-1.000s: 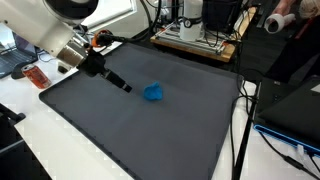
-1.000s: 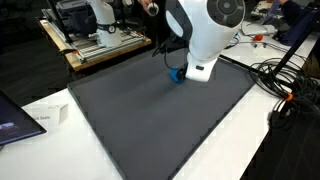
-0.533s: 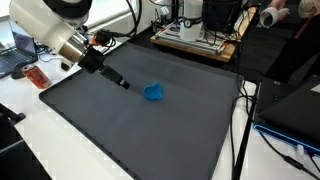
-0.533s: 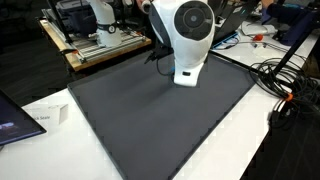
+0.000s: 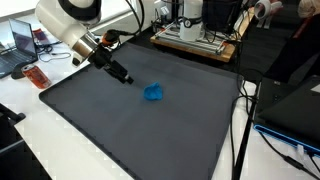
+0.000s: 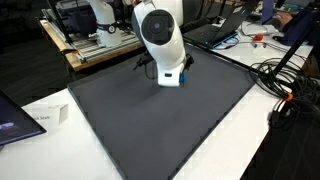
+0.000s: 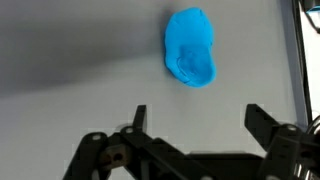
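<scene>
1. Found the Robotiq gripper [image 5: 127,78] poised just above the dark grey mat [image 5: 130,135], over the mat's side nearest the laptop [image 5: 22,40], and slanting down from the white arm [image 5: 70,22].
2. Noted the fingers [image 7: 140,118] spread wide and holding nothing, with only bare mat showing in the gap between them in the wrist view.
3. Located the blue lump [image 5: 153,92] lying flat on the mat, a little off the mat's middle, near the gripper but apart from it and untouched.
4. Saw the lump [image 7: 190,60] in the wrist view ahead of the fingertips and roughly in line with the gap. Judged the slant as what kept it in the wrist camera's sight.
5. Caught only a blue sliver [image 6: 186,77] in an exterior view, because the arm's white body [image 6: 160,35] stood in front of it there.
6. Spotted a small red item [image 5: 37,76] just off the mat's edge, and cables [image 6: 285,85] lying beyond the mat's corner.
</scene>
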Motion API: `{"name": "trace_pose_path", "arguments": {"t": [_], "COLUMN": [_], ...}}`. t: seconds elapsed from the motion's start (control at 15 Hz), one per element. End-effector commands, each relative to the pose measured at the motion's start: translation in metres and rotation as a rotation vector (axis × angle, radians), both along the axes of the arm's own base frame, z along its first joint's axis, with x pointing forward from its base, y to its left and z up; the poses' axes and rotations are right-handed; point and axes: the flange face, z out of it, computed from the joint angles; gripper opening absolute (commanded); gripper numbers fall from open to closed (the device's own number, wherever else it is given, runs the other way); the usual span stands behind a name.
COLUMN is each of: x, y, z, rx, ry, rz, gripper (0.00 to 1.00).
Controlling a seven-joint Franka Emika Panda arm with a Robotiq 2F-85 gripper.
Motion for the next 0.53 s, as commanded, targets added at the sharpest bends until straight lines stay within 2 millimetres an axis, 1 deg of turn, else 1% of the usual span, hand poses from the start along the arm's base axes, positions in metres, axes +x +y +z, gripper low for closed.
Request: {"name": "trace_pose_path", "arguments": {"t": [0.0,0.27,0.47], "x": [-0.04,-0.072,-0.093], "y": [-0.01,-0.023,-0.03], "z": [0.002,-0.003,-0.002], "rx": [0.037,0.078,0.106], "ry": [-0.076,-0.16,-0.234], "rz": [-0.004,-0.008,-0.007], "gripper": [1.0,1.0,1.0]}}
